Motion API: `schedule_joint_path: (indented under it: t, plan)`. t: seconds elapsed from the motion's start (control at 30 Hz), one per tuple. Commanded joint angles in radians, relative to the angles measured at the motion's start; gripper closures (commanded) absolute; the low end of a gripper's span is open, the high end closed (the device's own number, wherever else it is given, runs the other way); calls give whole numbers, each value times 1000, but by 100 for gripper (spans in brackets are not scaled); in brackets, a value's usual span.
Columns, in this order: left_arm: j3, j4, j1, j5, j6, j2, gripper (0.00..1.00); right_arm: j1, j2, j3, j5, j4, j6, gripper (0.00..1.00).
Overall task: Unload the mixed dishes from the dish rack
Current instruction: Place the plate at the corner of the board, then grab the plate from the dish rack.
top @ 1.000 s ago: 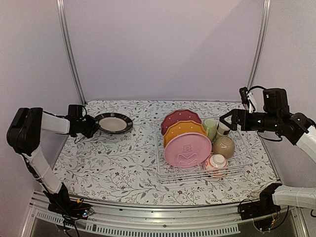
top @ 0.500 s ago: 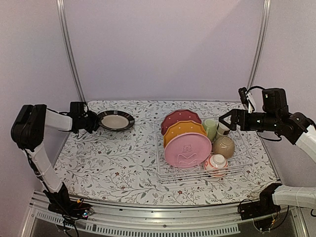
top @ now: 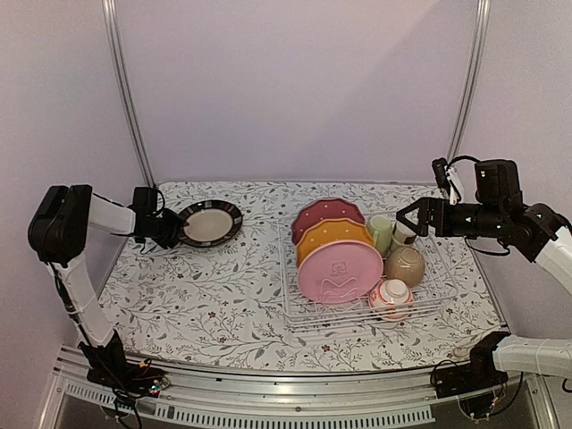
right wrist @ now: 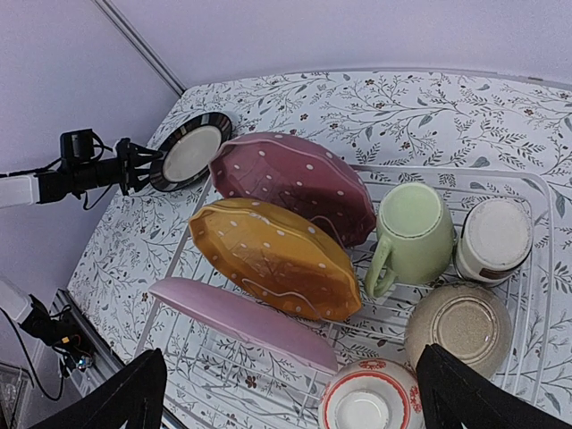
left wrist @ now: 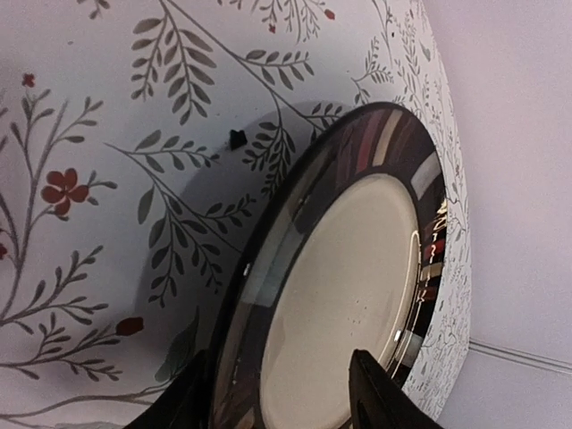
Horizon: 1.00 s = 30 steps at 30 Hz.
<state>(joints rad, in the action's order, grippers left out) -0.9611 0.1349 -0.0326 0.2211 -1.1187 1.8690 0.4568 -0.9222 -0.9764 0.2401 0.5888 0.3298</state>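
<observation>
The dark-rimmed beige plate (top: 210,222) lies on the tablecloth at the back left. My left gripper (top: 170,228) is open, its jaws straddling the plate's near rim (left wrist: 241,357) with a gap on each side. The white wire dish rack (top: 304,317) holds the maroon dotted plate (right wrist: 295,179), orange plate (right wrist: 277,255) and pink plate (right wrist: 241,322) on edge. Beside them are the pale green cup (right wrist: 413,228), small grey-white cup (right wrist: 493,234), tan bowl (right wrist: 458,326) and white-and-red bowl (right wrist: 371,402). My right gripper (top: 409,217) hovers open above the cups, holding nothing.
The floral tablecloth (top: 206,295) covers the table between the beige plate and the rack. Metal frame posts (top: 125,89) rise at the back corners. The rack's right wall (right wrist: 536,295) stands close to the table's right edge.
My left gripper has opened off the beige plate's rim after shifting it slightly right. The right arm has not moved.
</observation>
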Motion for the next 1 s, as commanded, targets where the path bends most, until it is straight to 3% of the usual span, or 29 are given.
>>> schedule_joint_path:
  t: [0.0, 0.07, 0.23, 0.43, 0.63, 0.73, 0.83, 0.97]
  plan:
    - [-42, -49, -10, -13, 38, 27, 48, -6, 12, 10, -4, -2, 3, 1]
    - [-47, -78, -13, -31, 49, 25, 43, -6, 12, 10, -6, -1, 2, 1]
    - [-66, -244, -13, -107, 91, -27, 22, -6, 8, 8, -3, -1, 1, 1]
    - [-110, -431, -27, -201, 230, -206, 15, -6, -4, 7, -1, -2, -4, 1]
    - [-237, -593, -148, -217, 567, -408, 12, -6, -21, 12, 9, 1, -21, 1]
    - [-272, -615, -202, -122, 726, -495, 4, -6, -24, 12, 16, 5, -34, 1]
    - [-316, -648, -262, 30, 870, -552, 2, -6, -24, 15, 21, 4, -45, 1]
    - [-370, -696, -368, 103, 1001, -566, 3, -7, -32, 25, 40, -7, -49, 1]
